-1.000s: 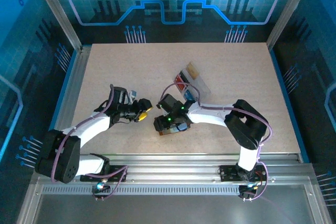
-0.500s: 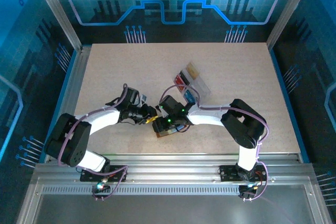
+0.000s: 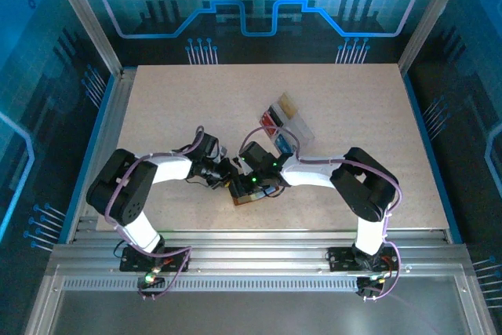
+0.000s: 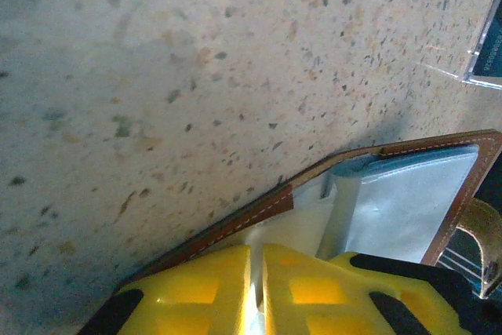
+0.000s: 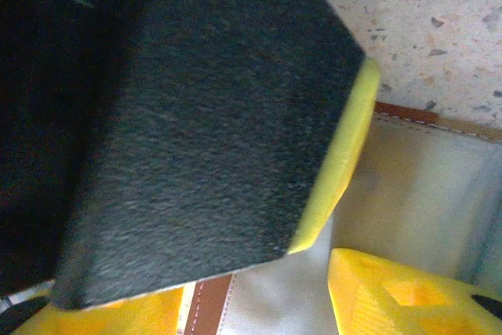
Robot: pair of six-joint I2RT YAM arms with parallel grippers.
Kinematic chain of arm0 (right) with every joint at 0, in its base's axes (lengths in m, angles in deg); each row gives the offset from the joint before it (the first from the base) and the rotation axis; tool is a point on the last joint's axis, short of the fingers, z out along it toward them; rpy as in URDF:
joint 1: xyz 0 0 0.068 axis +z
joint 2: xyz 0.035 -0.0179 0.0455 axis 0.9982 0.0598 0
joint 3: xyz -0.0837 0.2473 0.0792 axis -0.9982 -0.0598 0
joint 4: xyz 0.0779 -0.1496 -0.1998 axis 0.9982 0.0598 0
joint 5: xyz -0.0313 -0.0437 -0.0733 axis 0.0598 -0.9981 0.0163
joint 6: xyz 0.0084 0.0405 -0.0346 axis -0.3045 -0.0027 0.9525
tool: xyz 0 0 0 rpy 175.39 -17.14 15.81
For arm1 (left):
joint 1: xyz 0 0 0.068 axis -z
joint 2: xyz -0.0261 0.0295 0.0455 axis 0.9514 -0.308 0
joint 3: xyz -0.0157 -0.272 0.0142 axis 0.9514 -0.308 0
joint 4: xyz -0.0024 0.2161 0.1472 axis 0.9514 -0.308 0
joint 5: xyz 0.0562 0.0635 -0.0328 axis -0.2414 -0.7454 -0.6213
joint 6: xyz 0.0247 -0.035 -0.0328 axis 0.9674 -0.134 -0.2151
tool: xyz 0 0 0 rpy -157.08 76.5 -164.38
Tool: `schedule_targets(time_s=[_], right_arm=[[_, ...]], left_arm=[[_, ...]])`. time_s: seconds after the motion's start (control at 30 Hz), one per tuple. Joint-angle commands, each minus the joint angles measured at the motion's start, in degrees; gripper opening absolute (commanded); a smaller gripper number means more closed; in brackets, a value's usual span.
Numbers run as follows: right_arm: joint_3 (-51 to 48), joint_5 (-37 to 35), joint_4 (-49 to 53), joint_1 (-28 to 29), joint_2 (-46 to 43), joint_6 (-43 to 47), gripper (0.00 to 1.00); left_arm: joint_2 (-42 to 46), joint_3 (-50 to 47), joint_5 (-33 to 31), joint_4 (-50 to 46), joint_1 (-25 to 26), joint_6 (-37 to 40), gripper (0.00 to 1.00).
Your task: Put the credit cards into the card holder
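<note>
The card holder [image 4: 392,202] looks soft and floppy, its edge nipped by the clenched left pincer [image 4: 256,253], the right pincer [image 5: 336,242] parted beside it.

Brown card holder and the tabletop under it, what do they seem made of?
The brown folding card holder looks like stitched leather; its pale glossy inner pockets, probably plastic. The speckled beige tabletop looks like matte stone-effect laminate or composite.
</note>
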Motion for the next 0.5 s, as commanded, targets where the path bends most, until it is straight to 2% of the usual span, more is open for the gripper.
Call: schedule_targets(time_s=[0.0, 0.13, 0.2, 0.33, 0.37, 0.47], right_arm=[[2.07, -1.55, 6.81, -0.51, -1.97, 2.34, 0.54], [4.52, -6.23, 12.99, -1.43, -6.10, 4.34, 0.57], [5.84, -10.89, 16.93, -2.67, -9.54, 5.22, 0.64], [11.66, -27.21, 28.50, -5.05, -13.71, 7.30, 0.76], [13.71, -33.21, 32.06, -5.64, -13.54, 7.30, 0.78], [19.32, -42.67, 39.36, -7.96, -11.09, 7.94, 0.82]], left_arm=[[-3.48, 0.09, -2.54, -0.70, 0.41, 2.63, 0.12], [-4.08, -0.16, -3.14, -0.87, 0.41, 4.22, 0.12], [-4.48, -0.17, -2.95, -0.31, 0.41, 4.54, 0.12], [-5.52, -0.43, -2.63, 0.80, 0.41, 4.69, 0.12], [-5.84, -0.37, -2.18, 1.11, 0.50, 4.71, 0.12], [-6.15, 0.33, -2.86, 0.21, 1.06, 5.24, 0.12]])
